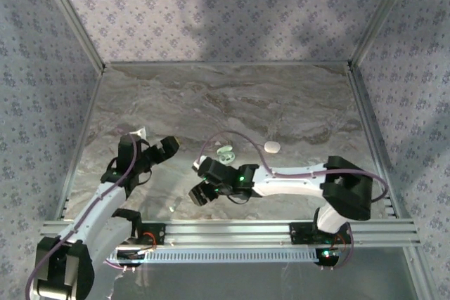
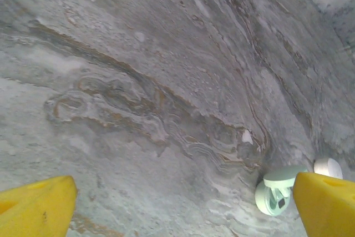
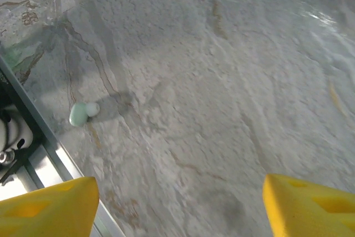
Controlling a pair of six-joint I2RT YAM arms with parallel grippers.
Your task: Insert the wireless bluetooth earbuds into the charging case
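Two pairs of jaws, both spread wide and empty over the table (image 1: 211, 96), we see a tiny mint-and-white earbud (image 3: 83, 112) ahead of the right jaws, off to one side — the open mint charging case (image 2: 273, 192) just beside the left jaws' yellow finger (image 2: 327, 206), white pod (image 2: 327, 166) beyond.

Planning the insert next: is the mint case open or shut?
Open. The mint case shows its lid swung up off the base, with the inside exposed.
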